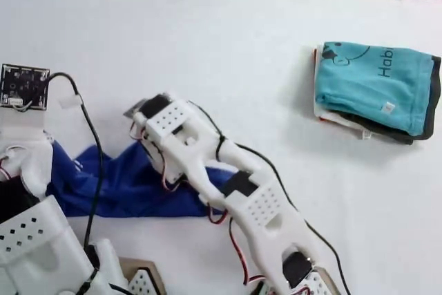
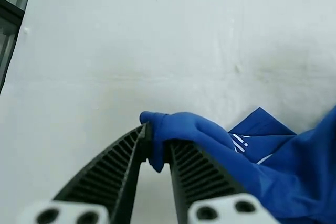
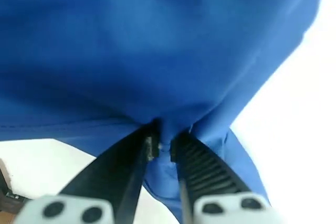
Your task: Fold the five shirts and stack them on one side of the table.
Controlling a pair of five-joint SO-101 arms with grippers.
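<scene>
left gripper (image 2: 157,137), right gripper (image 3: 165,135) both pinch white-printed blue shirt (image 1: 135,186).

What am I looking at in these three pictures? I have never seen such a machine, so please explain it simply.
These are two white robot arms at a white table. One picture looks down from a fixed camera; the other two come from a camera on each arm's wrist. A blue shirt lies crumpled by the arms. The left pincer is shut on one edge of it, the right pincer on another fold. Off to one side sits a stack of folded shirts, a teal one on top.
</scene>
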